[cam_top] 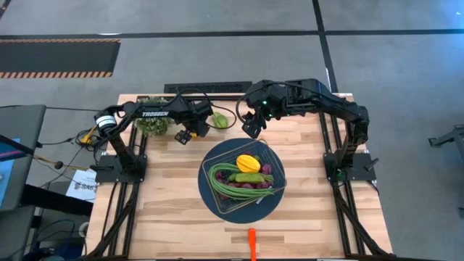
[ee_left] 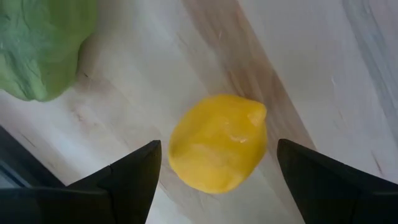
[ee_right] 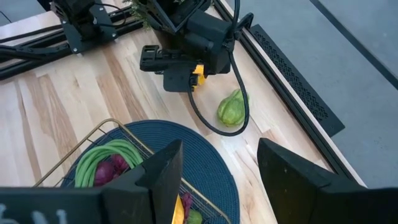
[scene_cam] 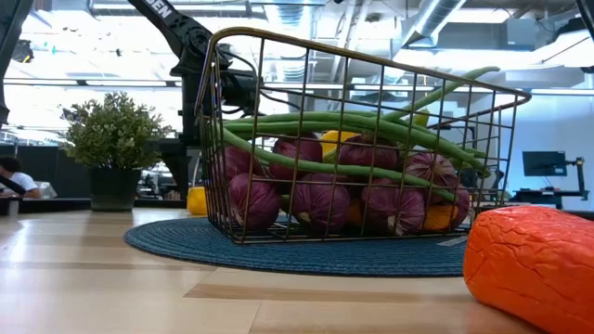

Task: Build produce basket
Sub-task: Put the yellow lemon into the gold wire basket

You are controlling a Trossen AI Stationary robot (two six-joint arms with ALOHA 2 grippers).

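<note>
A yellow toy fruit [ee_left: 217, 134] lies on the wooden table near its far edge, and it also shows in the low view [scene_cam: 197, 200]. My left gripper [cam_top: 187, 135] hovers over it, open, one finger on each side and not touching. A green pepper [cam_top: 219, 120] lies just beside it. The wire basket [cam_top: 270, 156] stands on the dark blue round mat [cam_top: 210, 199] and holds green beans [cam_top: 232, 183], purple pieces [scene_cam: 320, 199] and a yellow pepper [cam_top: 248, 162]. My right gripper [cam_top: 250, 129] is open and empty above the mat's far edge.
An orange carrot [cam_top: 251, 243] lies at the table's near edge, large in the low view [scene_cam: 534, 269]. A bushy potted plant [cam_top: 152, 123] stands at the far left beside the left arm. Bare wood lies to the left and right of the mat.
</note>
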